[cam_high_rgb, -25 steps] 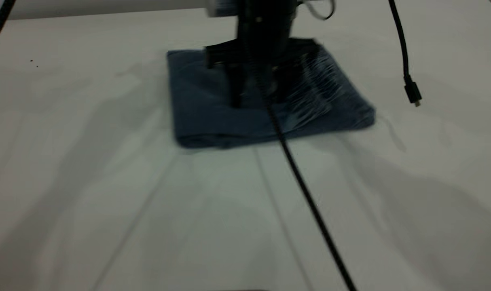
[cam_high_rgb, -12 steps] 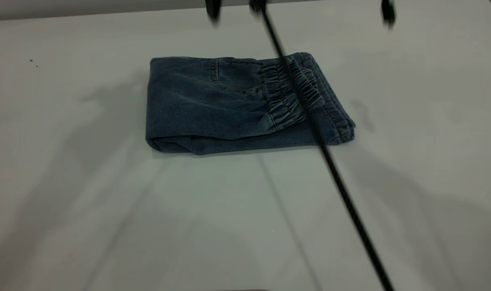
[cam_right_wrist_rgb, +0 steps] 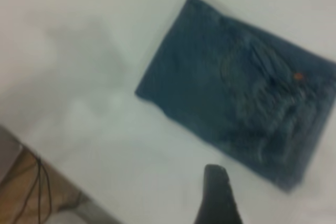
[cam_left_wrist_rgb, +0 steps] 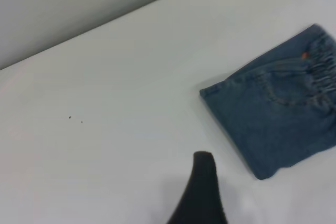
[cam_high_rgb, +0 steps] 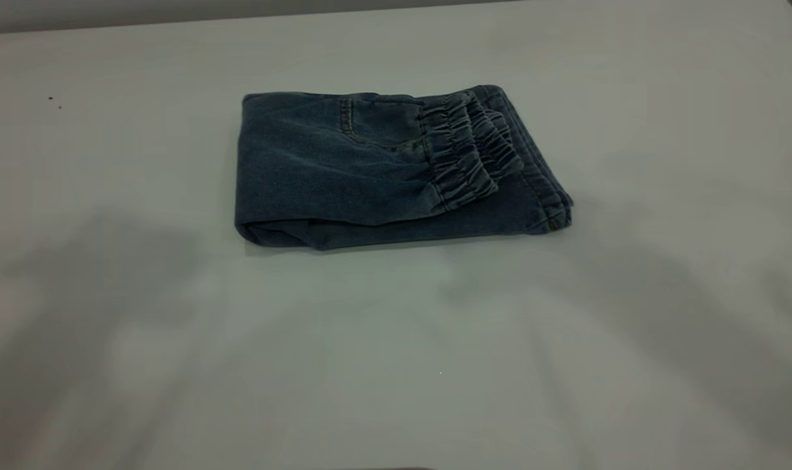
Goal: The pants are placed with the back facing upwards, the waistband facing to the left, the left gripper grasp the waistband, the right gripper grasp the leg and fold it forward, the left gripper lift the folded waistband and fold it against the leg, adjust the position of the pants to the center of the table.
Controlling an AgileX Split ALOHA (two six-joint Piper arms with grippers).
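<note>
The pants (cam_high_rgb: 383,170) lie folded into a compact blue denim block on the white table (cam_high_rgb: 396,365), slightly back of the middle. The ruffled waistband (cam_high_rgb: 464,156) rests on top, folded over the leg (cam_high_rgb: 546,199), whose stitched hem edges stick out on the right. Neither arm appears in the exterior view. In the left wrist view my left gripper (cam_left_wrist_rgb: 236,192) hovers above bare table beside the pants (cam_left_wrist_rgb: 273,108), open and holding nothing. From high up, my right gripper (cam_right_wrist_rgb: 236,198) looks down on the pants (cam_right_wrist_rgb: 236,82), also open and empty.
Two tiny dark specks (cam_high_rgb: 53,101) mark the table at the far left. The right wrist view shows the table's edge with floor and cables (cam_right_wrist_rgb: 31,192) below it. A grey wall (cam_left_wrist_rgb: 79,3) runs behind the table.
A second ago a gripper stood on the pants and a black cable crossed the view. Both have risen out of the exterior view. The pants have lain still for the last half second.
</note>
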